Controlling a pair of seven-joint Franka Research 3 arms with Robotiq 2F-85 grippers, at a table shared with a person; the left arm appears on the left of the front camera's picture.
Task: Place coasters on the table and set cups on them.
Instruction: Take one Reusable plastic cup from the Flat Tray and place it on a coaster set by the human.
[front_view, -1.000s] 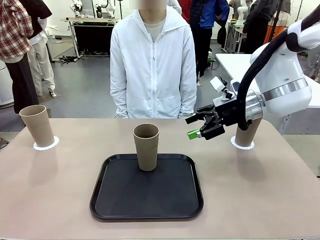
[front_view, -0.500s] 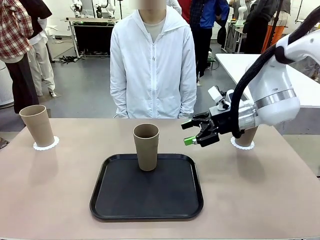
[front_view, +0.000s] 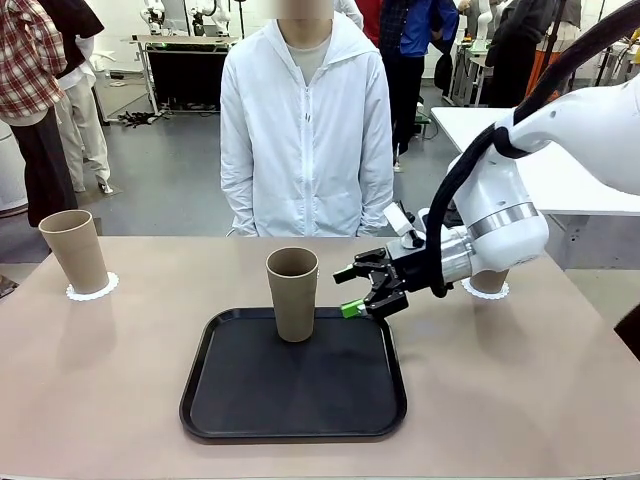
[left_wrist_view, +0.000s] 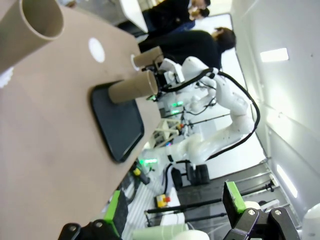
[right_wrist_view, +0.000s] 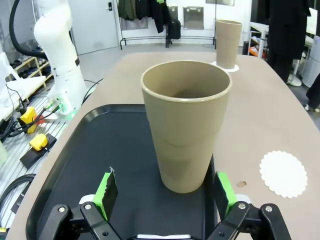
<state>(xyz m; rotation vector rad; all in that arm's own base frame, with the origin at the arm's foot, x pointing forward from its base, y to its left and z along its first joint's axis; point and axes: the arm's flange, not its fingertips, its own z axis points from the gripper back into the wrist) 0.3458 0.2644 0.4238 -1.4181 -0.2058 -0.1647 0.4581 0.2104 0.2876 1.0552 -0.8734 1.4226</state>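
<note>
Spreading its green-padded fingers wide and gripping nothing, the right gripper (front_view: 359, 290) is held level just beside the tall tan tapered cup (front_view: 292, 293) that stands upright on the black rectangular tray (front_view: 294, 416); in the right wrist view this cup (right_wrist_view: 185, 144) is seen between the pads, untouched. One bare white scalloped paper coaster (right_wrist_view: 283, 173) lies on the beige table (front_view: 520, 380) beyond the tray. A second cup (front_view: 74, 250) is set on a coaster (front_view: 92, 290) at the far left corner, a third (front_view: 488, 281) behind the right arm. The left gripper (left_wrist_view: 175, 210) is also parted and empty.
</note>
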